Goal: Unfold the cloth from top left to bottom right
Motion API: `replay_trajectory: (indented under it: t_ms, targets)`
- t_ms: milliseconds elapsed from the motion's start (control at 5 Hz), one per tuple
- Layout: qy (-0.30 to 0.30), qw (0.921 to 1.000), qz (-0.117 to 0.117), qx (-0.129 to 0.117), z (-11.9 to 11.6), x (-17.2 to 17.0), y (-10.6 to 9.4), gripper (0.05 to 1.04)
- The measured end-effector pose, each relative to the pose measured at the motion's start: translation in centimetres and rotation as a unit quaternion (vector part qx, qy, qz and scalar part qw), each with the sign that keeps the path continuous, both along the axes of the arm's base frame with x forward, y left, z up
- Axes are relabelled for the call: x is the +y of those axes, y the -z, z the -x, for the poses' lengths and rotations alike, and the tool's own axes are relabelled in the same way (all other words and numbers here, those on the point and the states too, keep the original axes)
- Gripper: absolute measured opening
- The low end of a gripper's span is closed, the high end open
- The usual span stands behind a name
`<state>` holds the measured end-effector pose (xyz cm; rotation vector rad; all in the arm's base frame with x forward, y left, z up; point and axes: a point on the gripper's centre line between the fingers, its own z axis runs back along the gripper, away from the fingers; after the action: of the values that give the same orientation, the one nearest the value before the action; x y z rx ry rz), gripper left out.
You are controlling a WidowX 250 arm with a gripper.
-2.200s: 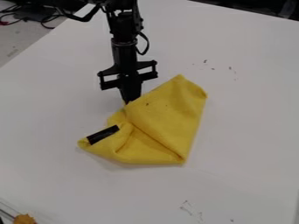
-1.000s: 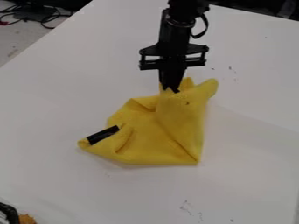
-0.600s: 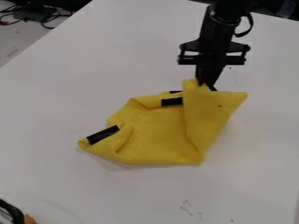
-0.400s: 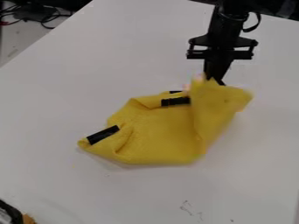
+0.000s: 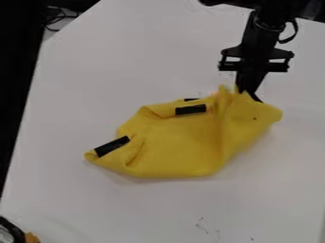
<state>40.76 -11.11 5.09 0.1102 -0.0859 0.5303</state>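
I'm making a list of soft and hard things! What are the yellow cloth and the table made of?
The cloth looks like soft, fuzzy fabric, maybe microfiber, because it bends into rounded folds. The table looks hard, smooth and white, perhaps plastic or painted wood; I can't tell which.

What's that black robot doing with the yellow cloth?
The black robot arm has the far right part of the soft yellow cloth pinched in its two-finger gripper, and it seems to be unfolding it. That part is bunched up at the gripper, while the left part lies on the white table. The cloth isn't spread flat yet.
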Motion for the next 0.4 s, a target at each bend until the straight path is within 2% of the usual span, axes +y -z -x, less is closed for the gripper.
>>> replay_trajectory:
  t_ms: [400]
  targets:
    - [0.03, 0.9992, -0.026, -0.007, 1.7, -3.7, 0.7, 0.062]
